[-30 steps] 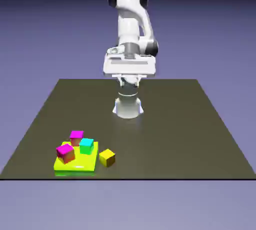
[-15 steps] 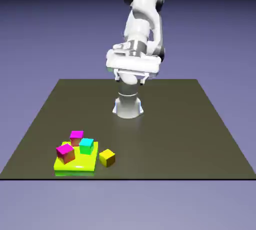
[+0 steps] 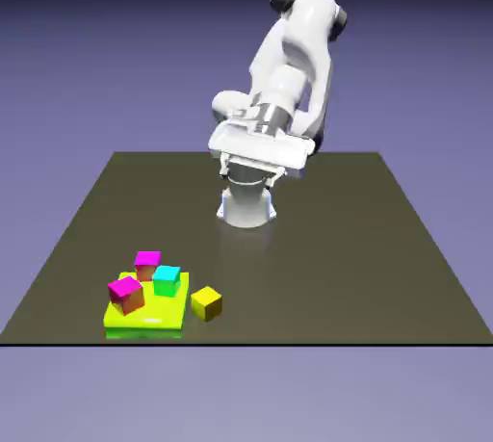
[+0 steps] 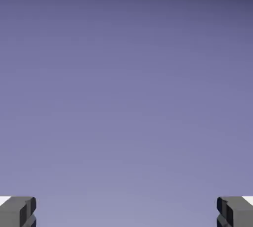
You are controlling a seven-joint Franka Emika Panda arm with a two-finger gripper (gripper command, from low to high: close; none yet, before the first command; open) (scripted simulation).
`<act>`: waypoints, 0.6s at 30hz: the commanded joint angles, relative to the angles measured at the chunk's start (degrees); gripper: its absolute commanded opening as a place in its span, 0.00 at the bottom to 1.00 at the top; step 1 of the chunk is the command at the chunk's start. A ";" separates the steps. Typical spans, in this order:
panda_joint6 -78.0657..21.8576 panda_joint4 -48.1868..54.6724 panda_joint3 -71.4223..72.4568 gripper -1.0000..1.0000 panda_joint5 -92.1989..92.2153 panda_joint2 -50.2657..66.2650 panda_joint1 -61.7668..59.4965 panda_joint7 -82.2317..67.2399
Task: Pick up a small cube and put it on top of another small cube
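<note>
On the dark counter (image 3: pixel 318 267), left side, here's the yellow cube (image 3: pixel 206 303), sitting just right of the lime slab (image 3: pixel 146 313) in the exterior view; the tool (image 3: pixel 252 178) hangs wide open, gripping nothing!

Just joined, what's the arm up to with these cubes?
The gripper is open with nothing between its fingers, up near the robot's base and away from the cubes. The yellow cube sits on the table beside the lime-yellow slab. Two magenta-topped cubes and a cyan-topped one stand on the slab. The yellow cube isn't stacked yet; picking it up is probably next.
</note>
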 commanded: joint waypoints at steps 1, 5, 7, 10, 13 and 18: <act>0.53 0.02 2.08 0.50 0.48 -0.16 -1.82 0.78; 2.66 0.09 10.39 0.50 2.38 -0.80 -9.11 3.90; 3.72 0.12 14.54 0.50 3.33 -1.13 -12.76 5.45; 5.32 0.17 20.77 0.50 4.75 -1.61 -18.22 7.79; 6.91 0.23 27.00 0.50 6.18 -2.09 -23.69 10.13; 9.57 0.31 37.38 0.50 8.56 -2.90 -32.80 14.02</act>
